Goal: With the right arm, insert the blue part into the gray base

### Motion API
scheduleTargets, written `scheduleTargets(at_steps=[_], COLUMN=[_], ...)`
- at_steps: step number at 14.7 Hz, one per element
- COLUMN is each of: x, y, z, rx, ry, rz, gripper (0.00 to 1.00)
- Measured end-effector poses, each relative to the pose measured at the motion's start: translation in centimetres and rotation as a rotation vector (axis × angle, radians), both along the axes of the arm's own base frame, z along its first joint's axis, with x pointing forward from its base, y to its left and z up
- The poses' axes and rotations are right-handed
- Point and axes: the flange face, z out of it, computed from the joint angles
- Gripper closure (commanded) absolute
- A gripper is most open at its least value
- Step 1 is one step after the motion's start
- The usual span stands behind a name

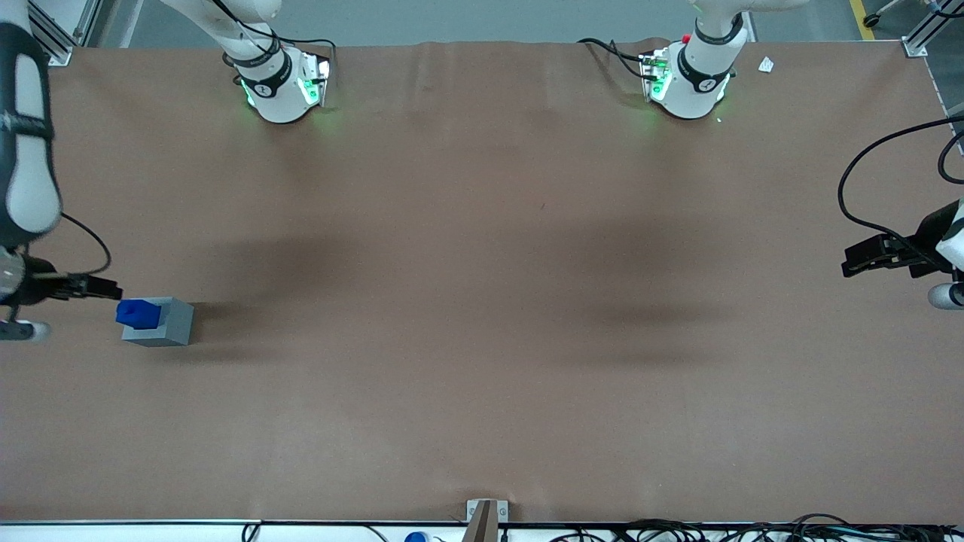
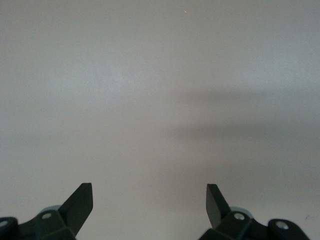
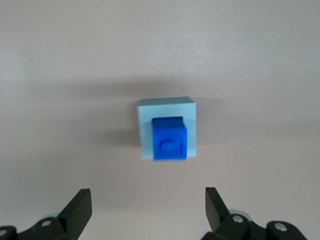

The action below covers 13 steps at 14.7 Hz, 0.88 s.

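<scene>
The blue part (image 1: 137, 313) sits in the top of the gray base (image 1: 167, 327) and sticks up out of it, toward the working arm's end of the table. In the right wrist view the blue part (image 3: 169, 138) rests in the recess of the gray base (image 3: 191, 127), its raised knob showing. My right gripper (image 1: 94, 286) hangs above the table just beside the base, nearer the table's end, open and empty. In the right wrist view the gripper (image 3: 148, 202) has its black fingertips (image 3: 80, 205) wide apart, clear of the base.
The brown table cover (image 1: 482, 301) spreads wide around the base. The two arm bases (image 1: 282, 86) stand at the table's edge farthest from the front camera. A small bracket (image 1: 486, 516) sits at the nearest edge, with cables along it.
</scene>
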Motion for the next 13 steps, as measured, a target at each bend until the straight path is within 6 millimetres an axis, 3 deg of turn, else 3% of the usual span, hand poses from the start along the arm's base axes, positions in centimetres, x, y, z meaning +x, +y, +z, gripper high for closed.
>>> scheduleTargets(at_steps=[4,6,9,13], x=[-4.7,-7.0,-9.7,-12.5], y=[1.5,2.4,4.6,8.8], z=[10.7,14.7,18.4,20.6], rx=[0.052,0.048,0.046,0.042], ry=[-0.047,-0.064,-0.074,-0.081], rz=[-0.047,-0.096,-0.108,-0.106], gripper=[0.00,0.00,0.00,0.00])
